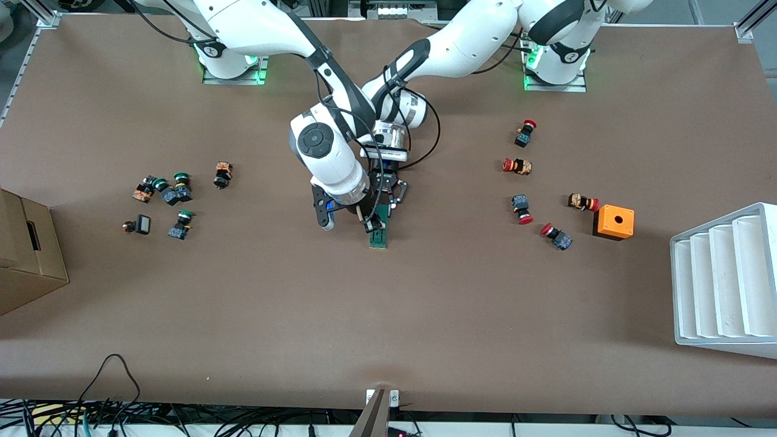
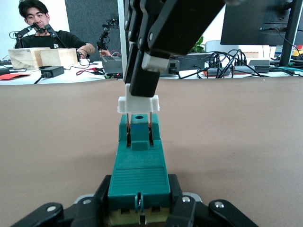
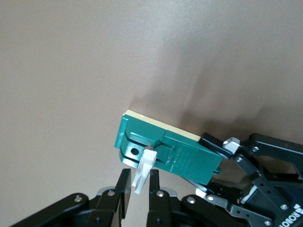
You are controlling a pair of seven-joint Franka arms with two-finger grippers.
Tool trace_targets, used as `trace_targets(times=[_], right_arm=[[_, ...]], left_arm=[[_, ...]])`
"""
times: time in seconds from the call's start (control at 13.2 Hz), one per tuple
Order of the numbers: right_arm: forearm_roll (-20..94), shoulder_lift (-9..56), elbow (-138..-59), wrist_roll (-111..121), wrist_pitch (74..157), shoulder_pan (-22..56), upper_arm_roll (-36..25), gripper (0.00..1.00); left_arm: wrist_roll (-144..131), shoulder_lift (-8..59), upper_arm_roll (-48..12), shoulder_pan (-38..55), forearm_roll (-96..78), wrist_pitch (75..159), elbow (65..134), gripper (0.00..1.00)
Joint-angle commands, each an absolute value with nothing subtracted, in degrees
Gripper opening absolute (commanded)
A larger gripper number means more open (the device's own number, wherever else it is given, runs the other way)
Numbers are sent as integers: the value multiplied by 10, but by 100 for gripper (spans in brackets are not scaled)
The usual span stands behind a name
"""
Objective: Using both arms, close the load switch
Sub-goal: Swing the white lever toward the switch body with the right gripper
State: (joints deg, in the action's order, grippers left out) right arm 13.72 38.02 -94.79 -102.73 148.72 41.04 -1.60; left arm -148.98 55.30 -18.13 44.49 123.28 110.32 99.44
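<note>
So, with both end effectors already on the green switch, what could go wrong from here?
1. The right end effector pinches only the thin white tab; it may slip off or bend when pushed.
2. The left end effector holds just one end of the switch, so the body could tilt or twist on the table.
3. The two end effectors work very close together and could bump each other.

Red-capped push buttons and an orange box sit toward the left arm's end. Green-capped buttons cluster toward the right arm's end.
</note>
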Motion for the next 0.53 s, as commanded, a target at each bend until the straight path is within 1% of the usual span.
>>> trace_targets(times=[0.0, 0.46], right_arm=[[132, 400, -915, -1028, 1475, 403, -15, 21], [132, 409, -907, -1026, 1475, 396, -15, 21]], left_arm=[[-1482, 592, -176, 450, 1259, 1130, 934, 26], [-1482, 592, -176, 450, 1259, 1130, 934, 26]])
